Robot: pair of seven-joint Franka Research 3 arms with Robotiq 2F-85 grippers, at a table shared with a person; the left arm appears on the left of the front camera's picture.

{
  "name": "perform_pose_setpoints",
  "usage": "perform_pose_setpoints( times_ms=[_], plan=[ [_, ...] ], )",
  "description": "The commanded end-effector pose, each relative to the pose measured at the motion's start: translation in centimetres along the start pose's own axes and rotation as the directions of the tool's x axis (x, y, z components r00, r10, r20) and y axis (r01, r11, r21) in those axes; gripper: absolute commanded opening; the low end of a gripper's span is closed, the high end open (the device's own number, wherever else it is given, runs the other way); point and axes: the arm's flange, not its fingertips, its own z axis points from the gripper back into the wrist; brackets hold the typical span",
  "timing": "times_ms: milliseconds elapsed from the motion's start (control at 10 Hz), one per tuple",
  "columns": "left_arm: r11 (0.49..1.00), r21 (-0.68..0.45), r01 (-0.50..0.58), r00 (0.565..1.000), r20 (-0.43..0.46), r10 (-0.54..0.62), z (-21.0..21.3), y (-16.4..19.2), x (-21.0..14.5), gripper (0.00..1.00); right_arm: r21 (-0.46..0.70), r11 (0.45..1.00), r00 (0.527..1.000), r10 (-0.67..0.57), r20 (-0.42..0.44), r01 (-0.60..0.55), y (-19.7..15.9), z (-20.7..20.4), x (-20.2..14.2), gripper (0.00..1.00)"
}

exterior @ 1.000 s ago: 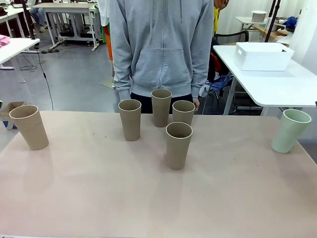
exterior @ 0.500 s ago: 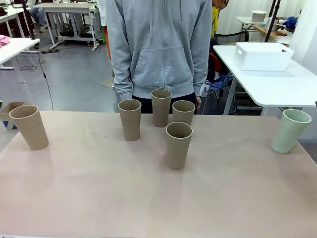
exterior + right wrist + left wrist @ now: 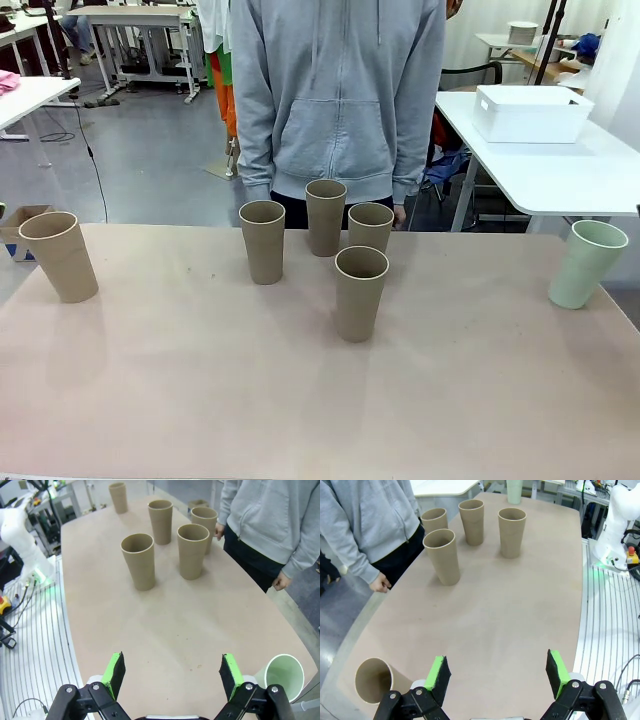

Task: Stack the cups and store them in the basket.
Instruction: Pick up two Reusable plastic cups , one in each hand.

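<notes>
At the left edge of the table [image 3: 200, 400], the front view has a lone tan cup [image 3: 60, 256] standing upright. The left wrist view looks into its mouth from beside the left gripper [image 3: 497, 670], whose green pads are spread wide over bare tabletop and hold nothing. Toward the middle stand four more tan cups, all upright: the left cup [image 3: 262, 241], the far cup [image 3: 325, 217], the right cup [image 3: 370, 228] and, closest to the robot, the near cup [image 3: 360, 293]. From the front the near cup overlaps the right cup, but the right wrist view shows a clear gap between them. Behind them a person [image 3: 335, 95] in a grey hoodie stands at the far edge, and the right wrist view adds a hand [image 3: 282, 581] curled loosely near the table's rim. The pale green cup [image 3: 586, 263] stands at the right edge, well apart from the tan ones. The right wrist view sees it from above, beside the right gripper [image 3: 171, 672], whose jaws are likewise wide and empty. The front view places the white basket [image 3: 531, 113] on a side table [image 3: 560, 175] beyond the right corner, apart from every cup.
</notes>
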Motion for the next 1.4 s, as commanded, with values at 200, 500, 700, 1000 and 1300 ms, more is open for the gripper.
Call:
perform_pose_setpoints(
  times_ms=[200,500,700,1000,1300],
  plan=[
    [0.995,-0.09,-0.03,0.999,0.033,0.033,1.7,5.8,3.3,1.0,0.051,0.997,0.998,-0.058,-0.034,0.06,-6.8,1.2,6.3,1.0],
    [0.925,-0.375,-0.059,0.992,0.082,0.097,3.8,14.0,3.4,1.0,0.241,0.97,1.0,-0.015,0.008,0.013,-15.5,2.9,7.6,1.0],
    [0.903,-0.429,0.005,0.983,0.167,0.074,6.0,18.0,-0.2,1.0,0.367,0.929,0.995,0.022,0.097,-0.056,-20.2,4.1,5.2,1.0],
    [0.912,-0.39,0.127,0.949,0.314,0.003,8.5,20.5,-6.0,1.0,0.372,0.925,0.981,0.003,0.193,-0.076,-24.2,5.4,-0.1,1.0],
    [0.983,-0.132,0.124,0.909,0.412,-0.059,6.9,21.1,-11.8,1.0,0.371,0.922,0.935,-0.028,0.353,-0.112,-25.2,4.5,-7.9,1.0]
  ],
)
